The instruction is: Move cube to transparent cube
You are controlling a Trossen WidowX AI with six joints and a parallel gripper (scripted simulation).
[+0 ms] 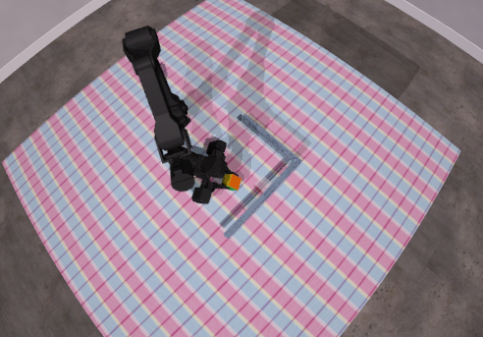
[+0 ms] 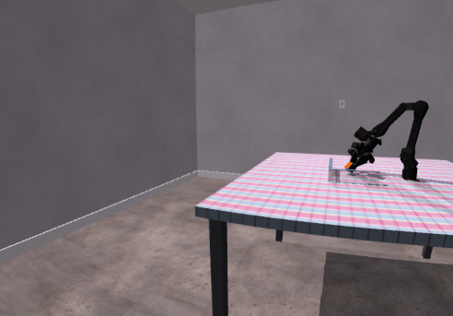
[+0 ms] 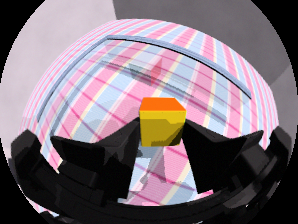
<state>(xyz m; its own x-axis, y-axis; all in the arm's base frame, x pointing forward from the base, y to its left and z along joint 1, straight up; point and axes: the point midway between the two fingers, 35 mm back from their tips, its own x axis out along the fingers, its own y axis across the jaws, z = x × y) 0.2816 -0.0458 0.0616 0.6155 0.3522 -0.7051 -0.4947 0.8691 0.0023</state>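
The solid cube (image 1: 234, 182) (image 2: 348, 165) (image 3: 162, 129) is between the two black fingertips. In the top view it shows a large orange face, a yellow side and a thin green edge. In the wrist view orange is on top and yellow faces the camera. My gripper (image 3: 160, 121) is shut on it, tilted, and appears to hold it above the table. A faint reddish see-through patch (image 1: 257, 189) (image 3: 156, 70), perhaps the transparent cube, shows by the long wall beyond the held cube. Its outline and face colours are too faint to tell.
Two low see-through walls with blue-grey rims (image 1: 267, 138) (image 3: 180, 49) meet in an L-shaped corner beyond the gripper. The checked tabletop (image 1: 314, 249) (image 2: 276, 196) lies beneath them. The arm (image 1: 157, 91) (image 2: 414, 132) reaches in from its base.
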